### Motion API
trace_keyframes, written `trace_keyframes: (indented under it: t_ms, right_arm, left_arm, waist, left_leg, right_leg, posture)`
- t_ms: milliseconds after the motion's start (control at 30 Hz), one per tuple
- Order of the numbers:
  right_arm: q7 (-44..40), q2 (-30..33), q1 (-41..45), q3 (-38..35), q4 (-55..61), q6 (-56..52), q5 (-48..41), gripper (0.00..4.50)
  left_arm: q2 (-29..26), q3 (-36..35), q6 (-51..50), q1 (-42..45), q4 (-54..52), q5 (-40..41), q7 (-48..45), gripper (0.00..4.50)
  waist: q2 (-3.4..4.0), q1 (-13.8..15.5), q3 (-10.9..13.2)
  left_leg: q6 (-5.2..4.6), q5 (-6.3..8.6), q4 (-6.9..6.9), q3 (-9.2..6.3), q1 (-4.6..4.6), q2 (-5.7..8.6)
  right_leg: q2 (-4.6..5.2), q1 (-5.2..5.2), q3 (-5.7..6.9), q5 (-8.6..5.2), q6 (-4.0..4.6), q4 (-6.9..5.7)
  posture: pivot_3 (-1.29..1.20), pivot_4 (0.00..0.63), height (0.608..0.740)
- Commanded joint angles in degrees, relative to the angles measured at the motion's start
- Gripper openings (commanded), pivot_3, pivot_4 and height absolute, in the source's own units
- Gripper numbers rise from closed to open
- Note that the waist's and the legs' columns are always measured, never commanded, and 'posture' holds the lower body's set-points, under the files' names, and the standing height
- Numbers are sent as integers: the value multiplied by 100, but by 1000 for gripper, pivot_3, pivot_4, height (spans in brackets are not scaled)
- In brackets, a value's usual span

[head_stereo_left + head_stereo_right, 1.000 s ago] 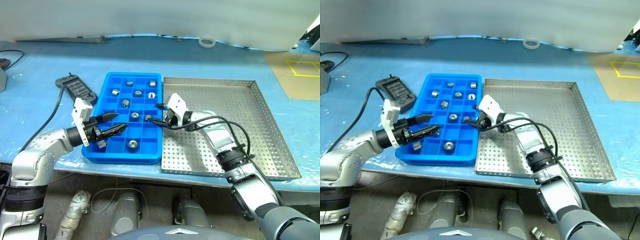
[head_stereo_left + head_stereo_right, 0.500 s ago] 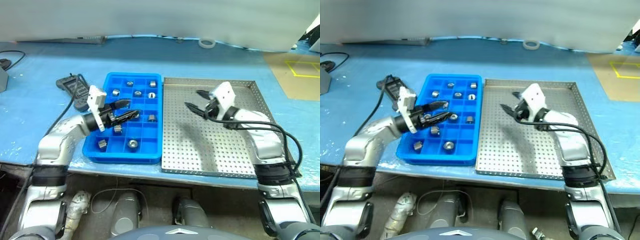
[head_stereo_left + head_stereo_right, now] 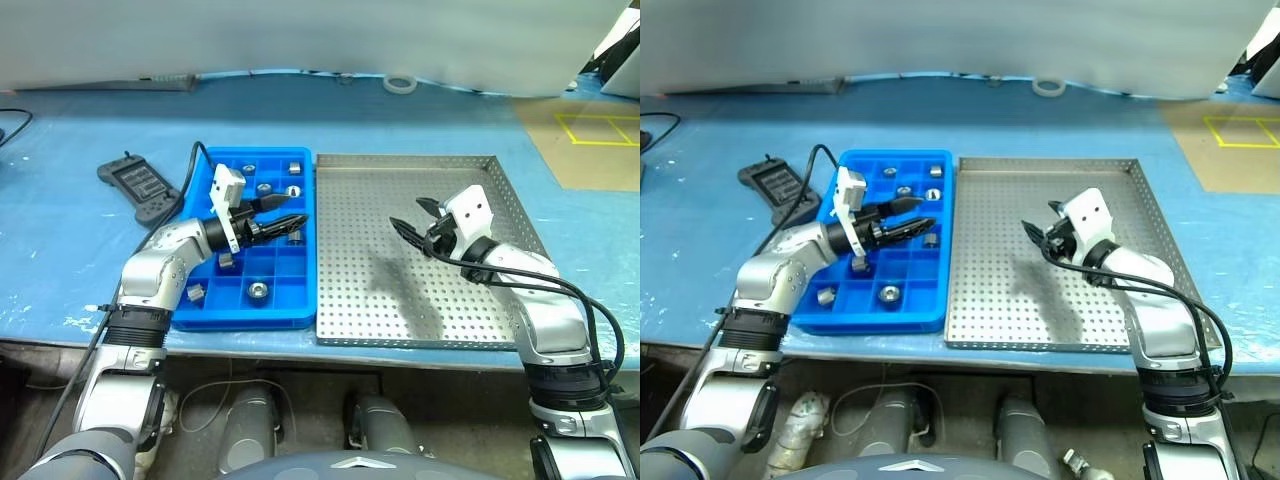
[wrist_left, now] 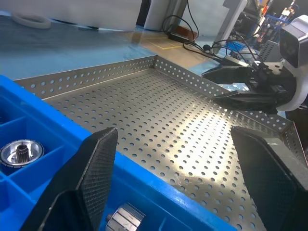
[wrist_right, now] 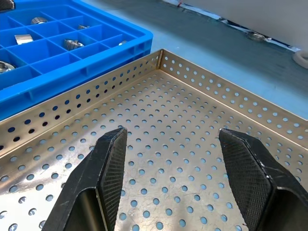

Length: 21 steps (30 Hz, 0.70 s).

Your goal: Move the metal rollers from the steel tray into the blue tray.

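Metal rollers [image 3: 257, 289] lying in compartments of blue tray [image 3: 205, 318], just beside steel tray [image 3: 420, 330]. Left gripper [image 3: 288, 211] over blue tray, released, empty. Right gripper [image 3: 412, 217] over steel tray, released, empty. Head views alone showing handset [image 3: 140, 187]; left wrist view alone showing roller's toothed bore [image 4: 19, 152].

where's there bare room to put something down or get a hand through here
The large perforated steel tray has a bare floor, with only the right pincer hovering open over it. The pale blue table sheet is free left of the black handheld controller. It is crowded in the bright blue compartment tray, holding small metal rollers under the open left pincer.
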<state>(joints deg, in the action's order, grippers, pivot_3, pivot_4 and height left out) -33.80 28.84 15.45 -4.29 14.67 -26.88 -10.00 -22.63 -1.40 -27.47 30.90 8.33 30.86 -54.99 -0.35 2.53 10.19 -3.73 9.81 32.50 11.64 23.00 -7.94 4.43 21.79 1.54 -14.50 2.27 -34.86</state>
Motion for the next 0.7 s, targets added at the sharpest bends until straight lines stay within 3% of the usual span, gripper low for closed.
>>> trace_keyframes:
  t_ms: [33,700]
  right_arm:
    - [51,33,153,-74,112,91,-67,3182]
    - [-39,171,132,-49,35,111,-103,3182]
  left_arm:
    - [-49,-75,98,-38,-179,6,-50,3953]
    - [-22,-175,316,-129,-108,-44,2,3953]
  waist:
    - [0,1,0]
    - [0,26,0]
  left_leg:
    - [0,0,1,0,0,0]
    - [-8,4,3,0,5,0]
  right_leg:
    - [0,-1,0,0,0,0]
    - [1,1,1,0,0,3]
  posture:
    - [-72,150,740]
    - [-41,150,740]
